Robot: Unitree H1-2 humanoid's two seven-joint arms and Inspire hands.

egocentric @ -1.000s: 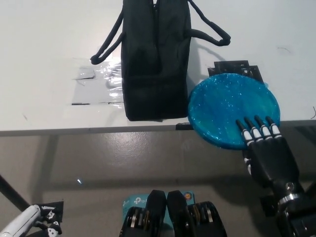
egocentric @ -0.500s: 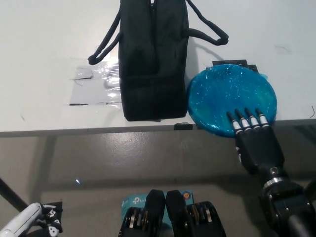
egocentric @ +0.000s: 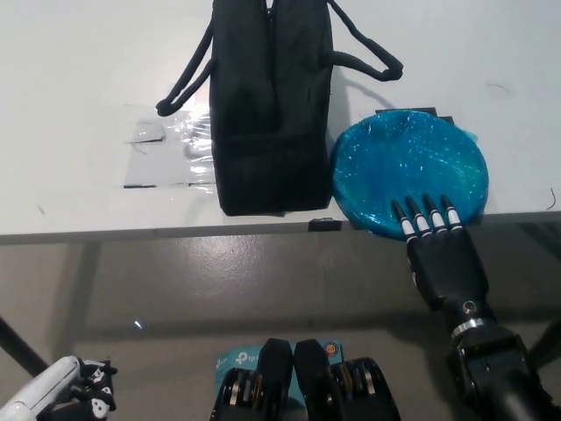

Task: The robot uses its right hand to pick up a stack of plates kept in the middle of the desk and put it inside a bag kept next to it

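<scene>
head view: i see the plates (egocentric: 408, 168), a blue glittery stack wrapped in clear film, lying at the near edge of the white desk (egocentric: 79, 79), their front rim hanging slightly over that edge. they sit just to the right of the black bag (egocentric: 267, 114), almost touching its side. the bag stands upright with its top seam running away from me; one strap (egocentric: 186, 81) drapes to its left and the other (egocentric: 368, 60) loops out to its right, above the plates. a dark flat piece (egocentric: 412, 112) peeks out from under the far rim of the plates. a patch of clear tape (egocentric: 171, 158) lies on the desk left of the bag.

my right hand (egocentric: 438, 254) reaches up from the lower right, palm below the desk edge, its fingers (egocentric: 427, 217) laid straight and side by side on top of the plates' near rim. i cannot tell whether anything is under the rim, so i cannot tell if it is grasping the stack or only resting on it.

my left hand (egocentric: 74, 393) rests low in the bottom left corner, well away from the desk; only part shows, and i cannot tell its finger state.
</scene>
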